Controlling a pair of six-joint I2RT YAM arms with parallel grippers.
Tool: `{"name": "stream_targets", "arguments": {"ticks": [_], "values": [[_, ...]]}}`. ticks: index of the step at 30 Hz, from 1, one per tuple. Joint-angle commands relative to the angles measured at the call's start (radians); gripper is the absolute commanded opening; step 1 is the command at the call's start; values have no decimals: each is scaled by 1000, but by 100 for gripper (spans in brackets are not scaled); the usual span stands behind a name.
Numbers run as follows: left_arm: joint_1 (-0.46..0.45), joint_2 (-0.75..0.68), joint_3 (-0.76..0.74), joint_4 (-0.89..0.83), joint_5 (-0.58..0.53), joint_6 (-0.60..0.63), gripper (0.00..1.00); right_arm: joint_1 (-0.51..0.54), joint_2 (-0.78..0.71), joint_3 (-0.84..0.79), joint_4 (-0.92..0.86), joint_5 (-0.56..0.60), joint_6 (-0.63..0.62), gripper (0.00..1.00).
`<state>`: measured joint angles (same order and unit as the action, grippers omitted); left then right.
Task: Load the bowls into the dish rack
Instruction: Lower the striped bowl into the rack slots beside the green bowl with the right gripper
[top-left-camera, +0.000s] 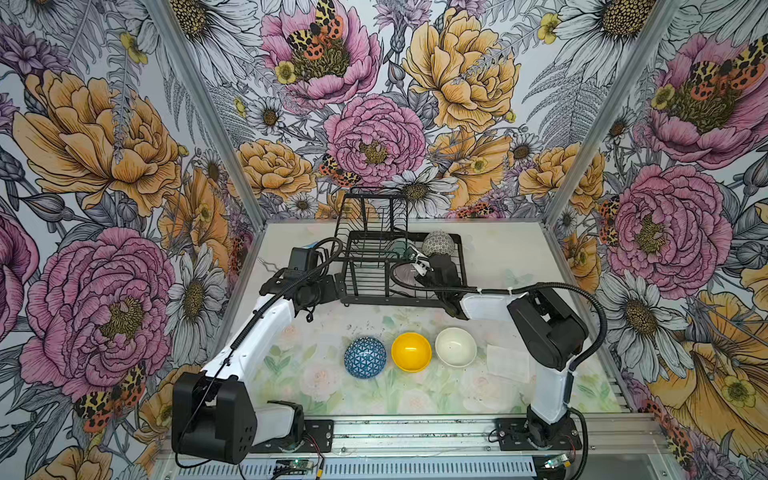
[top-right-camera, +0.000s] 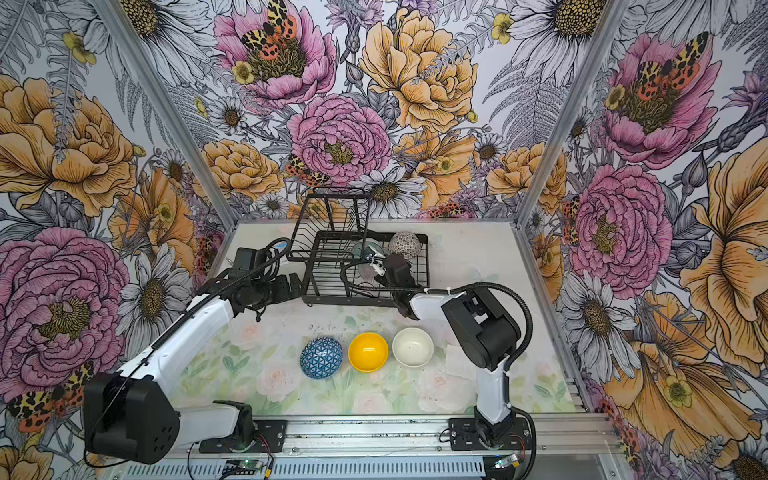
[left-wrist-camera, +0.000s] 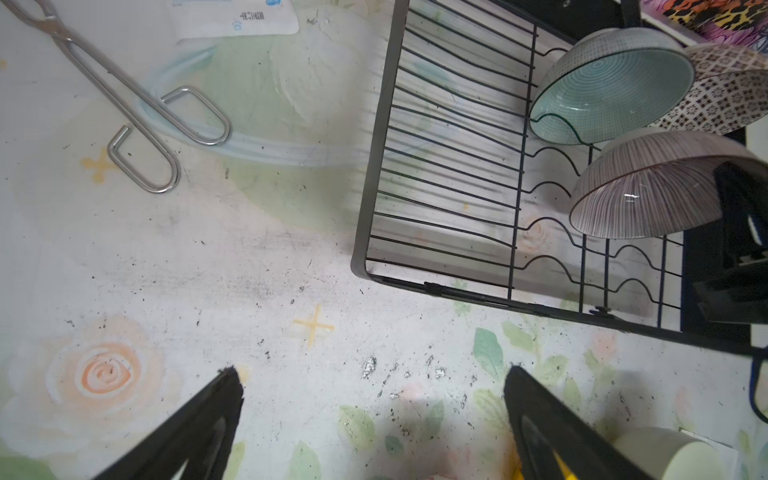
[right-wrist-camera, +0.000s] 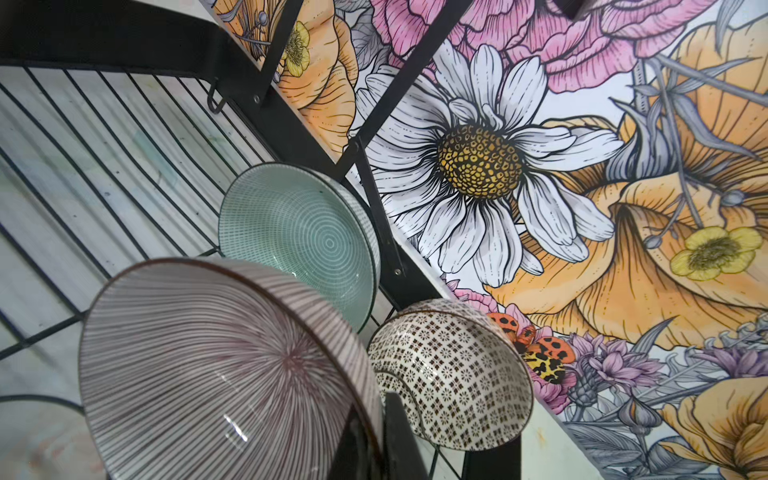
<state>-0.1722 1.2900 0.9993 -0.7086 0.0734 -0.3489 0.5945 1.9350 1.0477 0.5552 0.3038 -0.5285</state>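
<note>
Over the dish rack (top-left-camera: 374, 299), in both top views, the right gripper (top-left-camera: 420, 266) reaches in with the pink radial-lined bowl (top-left-camera: 406, 274) at its fingertips. Just beyond the gripper, inside the rack, sit the pale teal bowl (top-left-camera: 400, 248) and the black-and-white geometric bowl (top-left-camera: 438, 244). Well behind the gripper, toward the arm bases, three bowls are on the table (top-left-camera: 498, 257): the blue bowl (top-left-camera: 365, 357), the yellow bowl (top-left-camera: 411, 351) and the cream-white bowl (top-left-camera: 456, 346).

Left wrist view: the left gripper (left-wrist-camera: 372, 370) has its fingers spread wide with only bare table between them. The rack corner lies ahead and to one side. The pink radial-lined bowl (left-wrist-camera: 648, 187) is tilted over the wavy slot wires; whether it touches them cannot be told. Metal tongs (left-wrist-camera: 137, 108) lie further ahead, apart from the rack.

Right wrist view: the right gripper (right-wrist-camera: 376, 440) is clamped on the rim of the pink radial-lined bowl (right-wrist-camera: 224, 365). The pale teal bowl (right-wrist-camera: 299, 245) stands on edge just past it, and the black-and-white geometric bowl (right-wrist-camera: 449, 374) sits close alongside the fingers.

Assessment: the third of six bowls is being seated. The next move calls for settling it into a free slot short of the teal bowl. The jaws should part only once the wires carry it, then back out along the approach line. Clearance to the geometric bowl is tight, and a sideways exit risks knocking it.
</note>
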Motion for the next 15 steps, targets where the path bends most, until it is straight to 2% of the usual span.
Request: {"name": "stream_targets", "arguments": {"ticks": [1, 15], "values": [[10, 14, 7, 20, 21, 11, 99, 17, 33, 46, 150, 26, -60, 0], [10, 38, 20, 19, 30, 11, 99, 36, 142, 49, 405, 38, -194, 0]]}}
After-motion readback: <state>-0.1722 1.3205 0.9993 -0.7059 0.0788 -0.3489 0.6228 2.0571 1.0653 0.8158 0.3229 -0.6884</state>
